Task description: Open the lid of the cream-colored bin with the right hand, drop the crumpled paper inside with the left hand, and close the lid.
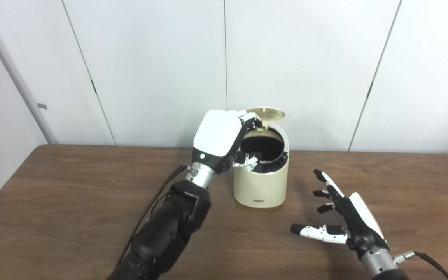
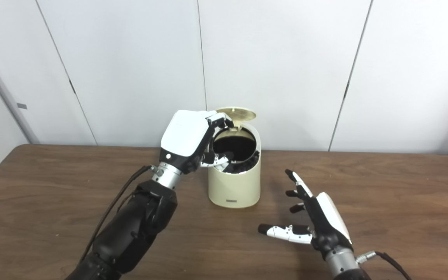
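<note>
Lid (image 1: 266, 114) is up, your left hand (image 1: 224, 140) hovers at the bin (image 1: 262, 186) mouth (fingers hidden, paper unseen); right hand (image 1: 344, 216) splayed, closing remains.

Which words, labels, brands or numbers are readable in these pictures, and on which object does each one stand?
None can be read.
Small dark label low on the front of the cream-colored bin: too small and blurred to read.
Small grey tag on the wall strip at the left: no text can be made out.
</note>
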Robot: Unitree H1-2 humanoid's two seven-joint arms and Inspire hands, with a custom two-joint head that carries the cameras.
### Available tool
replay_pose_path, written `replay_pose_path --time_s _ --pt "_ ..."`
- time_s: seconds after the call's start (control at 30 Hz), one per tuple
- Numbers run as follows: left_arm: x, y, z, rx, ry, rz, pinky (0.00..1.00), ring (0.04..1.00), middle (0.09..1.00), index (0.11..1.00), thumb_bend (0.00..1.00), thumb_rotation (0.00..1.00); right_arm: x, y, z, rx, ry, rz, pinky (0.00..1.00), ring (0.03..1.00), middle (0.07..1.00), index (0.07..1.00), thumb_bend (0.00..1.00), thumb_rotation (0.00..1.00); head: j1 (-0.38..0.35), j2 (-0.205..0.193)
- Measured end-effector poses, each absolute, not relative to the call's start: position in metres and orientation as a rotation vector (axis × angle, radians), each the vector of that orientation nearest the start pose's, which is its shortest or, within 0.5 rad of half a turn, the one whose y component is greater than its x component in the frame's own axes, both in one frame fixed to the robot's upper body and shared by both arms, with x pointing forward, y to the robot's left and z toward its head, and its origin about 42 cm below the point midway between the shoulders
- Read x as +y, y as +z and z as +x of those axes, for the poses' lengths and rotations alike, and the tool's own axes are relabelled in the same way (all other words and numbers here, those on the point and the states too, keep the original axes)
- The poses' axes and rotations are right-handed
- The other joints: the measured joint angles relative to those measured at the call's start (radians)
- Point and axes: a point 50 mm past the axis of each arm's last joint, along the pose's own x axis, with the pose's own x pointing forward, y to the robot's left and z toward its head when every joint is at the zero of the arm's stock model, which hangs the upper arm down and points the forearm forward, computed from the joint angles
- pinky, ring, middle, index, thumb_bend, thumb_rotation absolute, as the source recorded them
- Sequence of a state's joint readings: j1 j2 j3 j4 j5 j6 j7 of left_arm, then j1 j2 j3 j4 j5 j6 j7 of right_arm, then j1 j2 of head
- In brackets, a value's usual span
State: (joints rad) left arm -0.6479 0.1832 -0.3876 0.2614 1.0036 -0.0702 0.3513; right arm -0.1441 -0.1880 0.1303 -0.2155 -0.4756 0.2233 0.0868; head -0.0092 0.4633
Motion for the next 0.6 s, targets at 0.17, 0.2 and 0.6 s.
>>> replay_pose_path --time_s 0.17,0.2,0.6 --pt "0.133 0.253 0.428 -0.808 0.023 0.916 0.37 0.449 0.48 0.497 0.52 0.0 -0.219 0.181 0.321 -0.182 0.054 -0.622 0.6 0.786 0.916 0.9 0.7 0.3 0.0 -0.006" --pt "0.135 0.252 0.423 -0.801 0.025 0.861 0.37 0.448 0.482 0.495 0.52 0.0 -0.22 0.181 0.322 -0.188 0.048 -0.619 0.61 0.786 0.914 0.896 0.69 0.32 0.0 -0.006" --pt "0.173 0.247 0.384 -0.682 -0.006 0.457 0.5 0.643 0.695 0.667 0.6 0.15 -0.23 0.196 0.347 -0.274 0.015 -0.625 0.66 0.798 0.904 0.89 0.71 0.48 -0.008 -0.031"
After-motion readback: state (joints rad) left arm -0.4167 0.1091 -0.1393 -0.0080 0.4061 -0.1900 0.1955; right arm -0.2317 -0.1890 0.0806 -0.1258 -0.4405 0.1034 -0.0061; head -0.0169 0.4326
